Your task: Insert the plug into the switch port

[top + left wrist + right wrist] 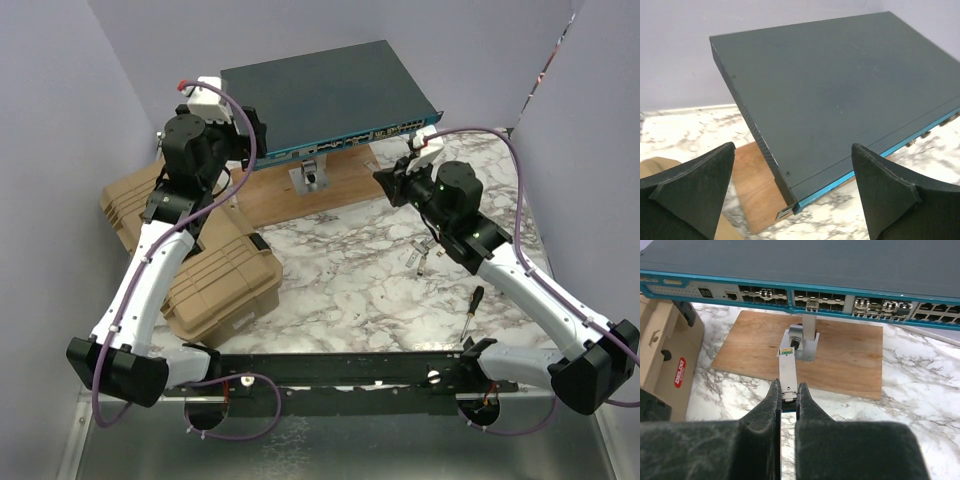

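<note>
The switch (330,95) is a flat dark grey box with a teal front face, raised on a stand at the back. Its port row (815,297) faces me in the right wrist view. My right gripper (788,390) is shut on the plug (788,367), a slim silver module with gold contacts pointing at the switch. The plug is a short way in front of and below the ports. In the top view the right gripper (393,182) hovers before the switch's right front. My left gripper (792,150) is open and empty over the switch's left front corner (790,197).
A wooden board (290,200) lies under the switch, with a metal bracket (805,342) standing on it. A tan ribbed case (200,260) sits at the left. A screwdriver (472,305) and a small loose part (425,258) lie on the marble table at the right.
</note>
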